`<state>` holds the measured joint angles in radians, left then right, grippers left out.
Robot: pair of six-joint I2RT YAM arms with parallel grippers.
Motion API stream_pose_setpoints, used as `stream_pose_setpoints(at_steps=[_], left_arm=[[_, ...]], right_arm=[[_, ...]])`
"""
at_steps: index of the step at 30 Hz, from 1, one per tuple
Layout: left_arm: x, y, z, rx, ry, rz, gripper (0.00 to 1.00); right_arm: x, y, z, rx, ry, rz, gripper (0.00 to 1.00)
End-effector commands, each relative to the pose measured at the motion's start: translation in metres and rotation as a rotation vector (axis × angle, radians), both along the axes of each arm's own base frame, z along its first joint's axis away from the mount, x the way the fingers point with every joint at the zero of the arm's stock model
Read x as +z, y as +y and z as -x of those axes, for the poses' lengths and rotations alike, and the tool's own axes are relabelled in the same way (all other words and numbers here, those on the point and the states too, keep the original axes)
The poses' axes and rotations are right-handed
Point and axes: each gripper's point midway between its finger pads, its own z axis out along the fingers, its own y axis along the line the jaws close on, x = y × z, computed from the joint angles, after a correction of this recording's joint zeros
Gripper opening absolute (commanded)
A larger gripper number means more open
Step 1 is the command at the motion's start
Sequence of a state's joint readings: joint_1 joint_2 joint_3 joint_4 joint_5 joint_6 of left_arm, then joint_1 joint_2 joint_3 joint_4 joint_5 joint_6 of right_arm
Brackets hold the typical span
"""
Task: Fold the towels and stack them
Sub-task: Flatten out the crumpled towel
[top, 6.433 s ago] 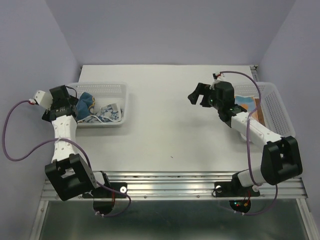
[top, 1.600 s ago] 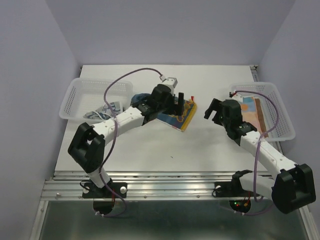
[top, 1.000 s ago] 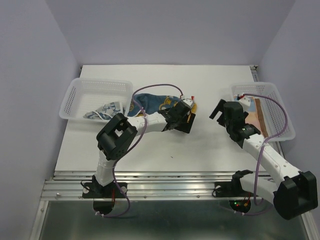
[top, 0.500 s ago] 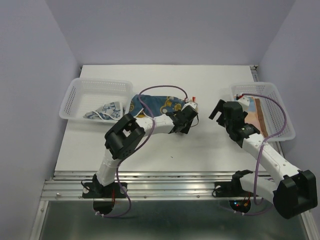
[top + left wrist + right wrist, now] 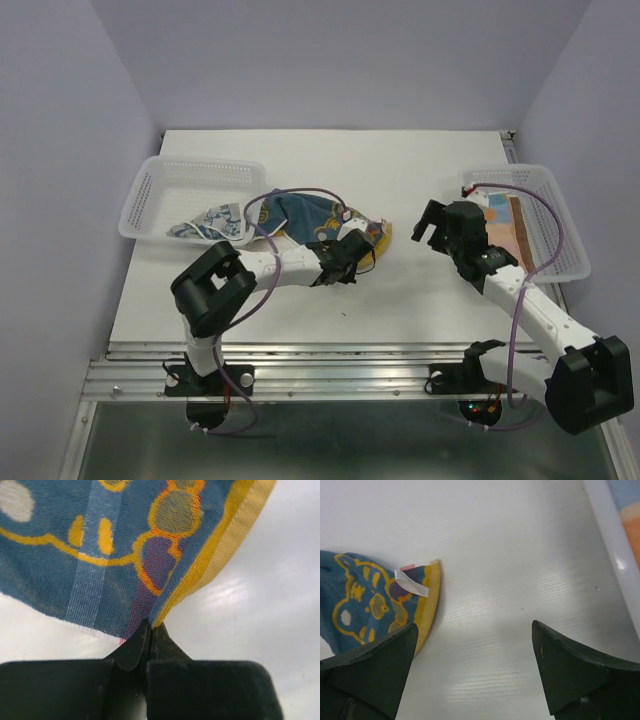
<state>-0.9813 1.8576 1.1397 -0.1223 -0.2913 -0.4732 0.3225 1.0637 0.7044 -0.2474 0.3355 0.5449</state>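
Now the left end effector (image 5: pixel 149 632) is closed tight on the near edge of a blue towel (image 5: pixel 100 555) printed with orange outlines and edged in yellow, its two fingers pinching the hem right at the border. Seen from above, that towel (image 5: pixel 300 215) lies rumpled on the white surface (image 5: pixel 400 170) near the middle, just beside the right end of the left basket (image 5: pixel 160 180). A white towel with a blue pattern (image 5: pixel 210 220) sits inside that basket. The right end effector (image 5: pixel 470 670) stands wide open and grips nothing, hovering over bare surface to the right of the blue towel, apart from it. Its camera shows a small white label (image 5: pixel 411 582) at the towel's yellow edge. Farther right, the right basket (image 5: pixel 560 220) holds a peach-orange towel (image 5: pixel 495 212).
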Motion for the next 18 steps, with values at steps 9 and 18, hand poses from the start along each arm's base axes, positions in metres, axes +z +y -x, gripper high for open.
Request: stream_pose_setpoints(at_steps=[9,18], left_arm=[[0.034,0.048,0.046,0.092,0.012,0.116,0.0],[0.005,0.065,0.067,0.096,0.082,0.07,0.0]], right_arm=[[-0.02,0.074,-0.006,0.289,0.078,-0.068,1.0],[-0.041,0.068,-0.018,0.171,0.126,0.005,1.0]])
